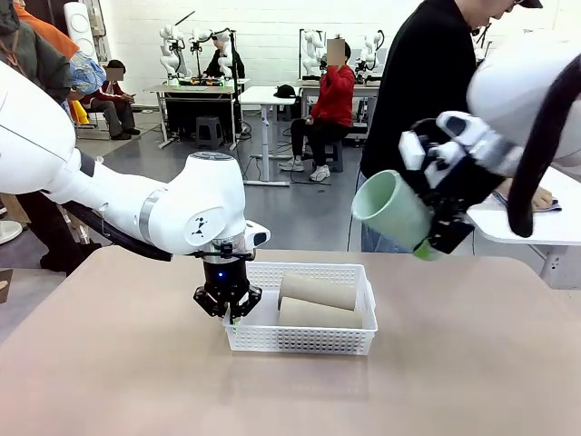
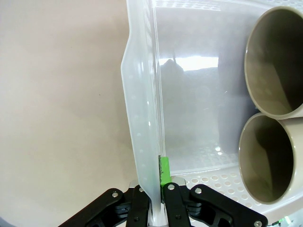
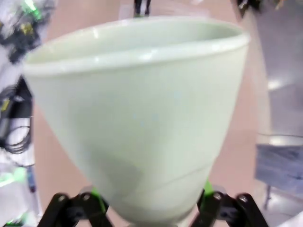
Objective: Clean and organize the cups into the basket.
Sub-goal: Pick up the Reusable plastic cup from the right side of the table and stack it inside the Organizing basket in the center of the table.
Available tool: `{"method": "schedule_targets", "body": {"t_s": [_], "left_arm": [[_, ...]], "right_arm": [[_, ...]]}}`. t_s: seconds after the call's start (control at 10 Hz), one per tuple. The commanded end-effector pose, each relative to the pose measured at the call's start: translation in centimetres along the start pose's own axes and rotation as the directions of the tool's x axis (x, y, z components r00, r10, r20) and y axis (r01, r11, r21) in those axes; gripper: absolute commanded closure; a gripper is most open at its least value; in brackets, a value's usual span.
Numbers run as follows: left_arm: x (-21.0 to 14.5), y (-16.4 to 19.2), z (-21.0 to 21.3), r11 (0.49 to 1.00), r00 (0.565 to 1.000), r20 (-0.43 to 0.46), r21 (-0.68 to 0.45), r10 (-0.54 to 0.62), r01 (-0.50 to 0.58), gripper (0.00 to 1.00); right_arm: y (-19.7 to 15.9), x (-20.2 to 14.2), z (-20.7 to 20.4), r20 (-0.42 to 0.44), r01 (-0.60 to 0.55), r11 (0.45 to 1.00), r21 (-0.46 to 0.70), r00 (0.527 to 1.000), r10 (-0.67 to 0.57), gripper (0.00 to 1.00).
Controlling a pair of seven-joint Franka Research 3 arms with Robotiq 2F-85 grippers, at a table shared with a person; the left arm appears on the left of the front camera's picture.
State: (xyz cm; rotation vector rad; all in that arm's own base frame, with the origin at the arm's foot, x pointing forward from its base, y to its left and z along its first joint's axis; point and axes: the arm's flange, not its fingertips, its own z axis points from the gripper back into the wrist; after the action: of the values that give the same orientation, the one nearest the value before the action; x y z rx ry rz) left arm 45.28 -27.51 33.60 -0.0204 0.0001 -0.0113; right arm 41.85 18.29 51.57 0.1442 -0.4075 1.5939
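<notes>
**Placing the third cup.** The left gripper [image 1: 228, 307] is clenched on the left end wall of the basket [image 1: 304, 339], with one green pad [image 2: 164, 171] inside the wall and the other finger outside it. This pins the basket to the table [image 1: 127, 381]. Two tan cups [image 1: 320, 302] lie on their sides, side by side, in the right part of the basket, with their open mouths [image 2: 271, 111] facing the gripped wall. A strip of bare floor separates the mouths from that wall. The right gripper [image 1: 434, 234] grasps the mint-green cup [image 1: 390, 209] by its narrow base, its fingers spread around it. It holds the cup in the air, well above the table and to the right of the basket, with the mouth aimed toward the robot's left and tilted slightly upward. A person [image 1: 427, 91] stands just behind. The step in hand appears to be carrying this last cup to the basket. It would go best if the cup travels over the rim rather than across it. The right gripper should then lower the cup lying level until it rests on the floor or on the tan cups before the fingers let go. A release from any height would probably let the tapered cup roll or bounce out. The free strip lies close to the left gripper, so the descent should stay clear of those fingers. The left grip is best kept firm so the light basket cannot slide when contact is made.
</notes>
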Motion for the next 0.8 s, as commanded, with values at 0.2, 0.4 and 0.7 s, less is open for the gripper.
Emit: {"method": "schedule_targets", "body": {"t_s": [0.2,0.4,0.7], "left_arm": [[-0.2,0.3,-0.2,1.0,1.0,0.002,-0.006,-0.005,0.005,1.0],[-0.2,0.3,-0.2,1.0,1.0,0.002,-0.006,-0.005,0.005,1.0],[-0.2,0.3,-0.2,1.0,1.0,0.002,-0.006,-0.005,0.005,1.0]], "right_arm": [[-3.1,4.7,-7.4,-0.148,0.005,0.975,0.221,0.989,0.028,0.2],[-3.9,6.3,-10.0,-0.136,0.009,0.963,0.27,0.99,0.029,0.2],[-4.6,7.8,-12.6,-0.166,0.029,0.958,0.287,0.986,0.02,0.2]]}}
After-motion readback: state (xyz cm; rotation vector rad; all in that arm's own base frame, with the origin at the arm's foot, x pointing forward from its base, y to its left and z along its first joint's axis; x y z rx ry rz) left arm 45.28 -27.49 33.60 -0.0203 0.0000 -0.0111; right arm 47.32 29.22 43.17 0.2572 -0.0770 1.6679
